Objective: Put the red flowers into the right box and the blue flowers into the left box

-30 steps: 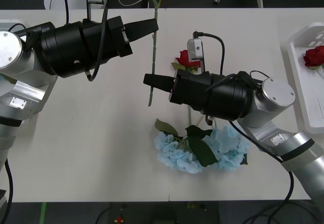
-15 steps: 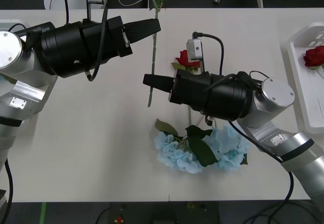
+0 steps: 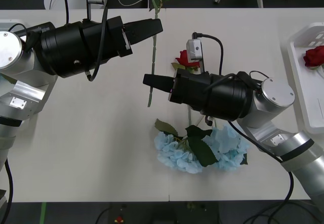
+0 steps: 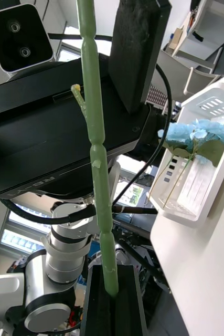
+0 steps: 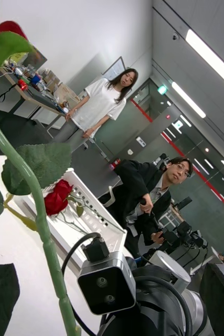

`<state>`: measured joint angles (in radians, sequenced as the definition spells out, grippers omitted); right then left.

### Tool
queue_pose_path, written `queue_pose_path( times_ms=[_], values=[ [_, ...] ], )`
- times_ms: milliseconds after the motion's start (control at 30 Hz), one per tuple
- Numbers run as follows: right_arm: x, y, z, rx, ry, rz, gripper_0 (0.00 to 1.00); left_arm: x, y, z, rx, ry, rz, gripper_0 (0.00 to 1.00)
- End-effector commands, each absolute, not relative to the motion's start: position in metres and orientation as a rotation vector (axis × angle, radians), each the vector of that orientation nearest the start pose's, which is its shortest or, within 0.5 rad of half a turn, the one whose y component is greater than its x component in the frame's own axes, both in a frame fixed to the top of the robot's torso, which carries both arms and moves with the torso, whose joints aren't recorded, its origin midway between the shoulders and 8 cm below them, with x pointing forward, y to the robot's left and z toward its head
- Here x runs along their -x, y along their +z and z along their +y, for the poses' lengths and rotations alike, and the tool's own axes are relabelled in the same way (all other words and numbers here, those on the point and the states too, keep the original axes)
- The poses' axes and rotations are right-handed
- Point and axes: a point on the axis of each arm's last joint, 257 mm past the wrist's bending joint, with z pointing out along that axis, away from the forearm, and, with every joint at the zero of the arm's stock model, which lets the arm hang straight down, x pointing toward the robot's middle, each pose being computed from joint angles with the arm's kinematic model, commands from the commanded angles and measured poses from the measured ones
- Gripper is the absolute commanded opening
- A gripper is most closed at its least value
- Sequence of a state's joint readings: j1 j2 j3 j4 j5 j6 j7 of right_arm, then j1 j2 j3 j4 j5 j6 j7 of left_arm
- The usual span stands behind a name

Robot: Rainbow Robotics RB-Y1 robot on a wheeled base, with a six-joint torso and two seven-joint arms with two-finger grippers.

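Stem of a red flower (image 3: 153,51) sits clamped in right end effector.

We looked down on the table (image 3: 101,133) from overhead. Both wrist cameras sat close, sharing one green stem (image 4: 98,157).

Bloom of the stem (image 3: 153,57) beyond the front view's top edge.

The table (image 3: 91,133) looked matt and smooth, off-white. The right box (image 3: 304,77) was glossy white plastic. The held rose's stem (image 4: 98,157) looked like waxy moulded plastic, its leaves (image 5: 35,165) like matt cloth. The blue flowers (image 3: 195,150) had soft fabric petals. Arm housings (image 3: 76,44) were satin black, joints (image 3: 276,95) brushed metal.
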<state>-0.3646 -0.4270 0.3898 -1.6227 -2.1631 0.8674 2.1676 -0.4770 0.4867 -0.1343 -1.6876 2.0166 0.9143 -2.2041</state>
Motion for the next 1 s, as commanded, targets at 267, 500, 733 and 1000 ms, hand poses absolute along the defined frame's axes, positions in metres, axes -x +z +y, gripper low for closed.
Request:
queue_pose_path(
  times_ms=[267,500,733,1000],
  values=[
    [-0.458,-0.105,-0.023,0.4,1.466,1.911,0.0,-0.454,0.014,0.024,-0.58,-1.419,1.39,1.0],
    [-0.507,-0.129,-0.155,0.313,0.976,2.186,0.0,-0.465,0.012,0.063,-0.582,-1.32,1.417,1.0],
    [-0.524,-0.124,-0.306,0.23,0.461,2.332,0.0,-0.468,-0.02,0.136,-0.728,-1.067,1.555,1.0],
    [-0.509,-0.104,-0.455,0.079,0.013,2.438,0.0,-0.463,-0.061,0.229,-0.983,-0.766,1.701,1.0]
  ],
)
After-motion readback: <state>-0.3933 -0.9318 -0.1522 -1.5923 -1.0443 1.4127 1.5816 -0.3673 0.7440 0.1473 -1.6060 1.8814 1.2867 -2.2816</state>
